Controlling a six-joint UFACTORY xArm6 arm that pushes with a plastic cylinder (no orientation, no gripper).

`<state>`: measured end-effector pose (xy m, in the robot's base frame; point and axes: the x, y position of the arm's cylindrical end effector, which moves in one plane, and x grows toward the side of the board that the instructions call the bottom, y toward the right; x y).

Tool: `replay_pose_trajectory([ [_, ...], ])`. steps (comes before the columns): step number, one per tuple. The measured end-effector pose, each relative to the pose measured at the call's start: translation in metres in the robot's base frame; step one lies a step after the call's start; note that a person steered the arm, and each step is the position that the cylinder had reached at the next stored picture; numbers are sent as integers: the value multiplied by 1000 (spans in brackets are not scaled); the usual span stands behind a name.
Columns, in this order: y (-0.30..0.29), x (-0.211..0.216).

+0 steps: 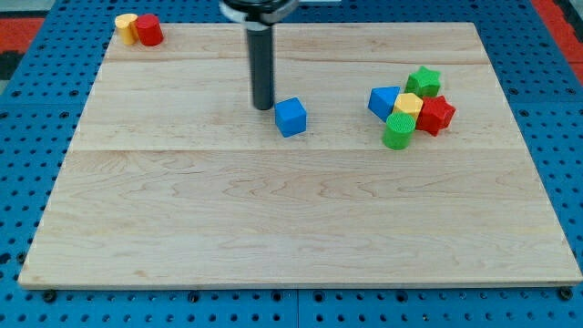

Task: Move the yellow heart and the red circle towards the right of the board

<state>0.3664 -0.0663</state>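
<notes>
The yellow heart (125,26) and the red circle (148,30) sit touching each other at the board's top left corner, the heart on the left. My tip (263,107) rests on the board near the top middle, far to the right of and below both. It stands just left of a blue cube (291,117), close to it, with a small gap or bare contact that I cannot tell apart.
A cluster at the upper right holds a blue triangle (383,99), a green star (424,81), a yellow hexagon (408,106), a red star (435,115) and a green cylinder (397,131). The wooden board (291,228) lies on a blue pegboard.
</notes>
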Motion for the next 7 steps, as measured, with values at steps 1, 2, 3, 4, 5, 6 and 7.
replay_pose_trajectory([
  [1,46,28],
  [2,142,28],
  [3,111,28],
  [4,-7,8],
  [5,-77,-58],
  [6,-178,-93],
  [7,-237,-148],
])
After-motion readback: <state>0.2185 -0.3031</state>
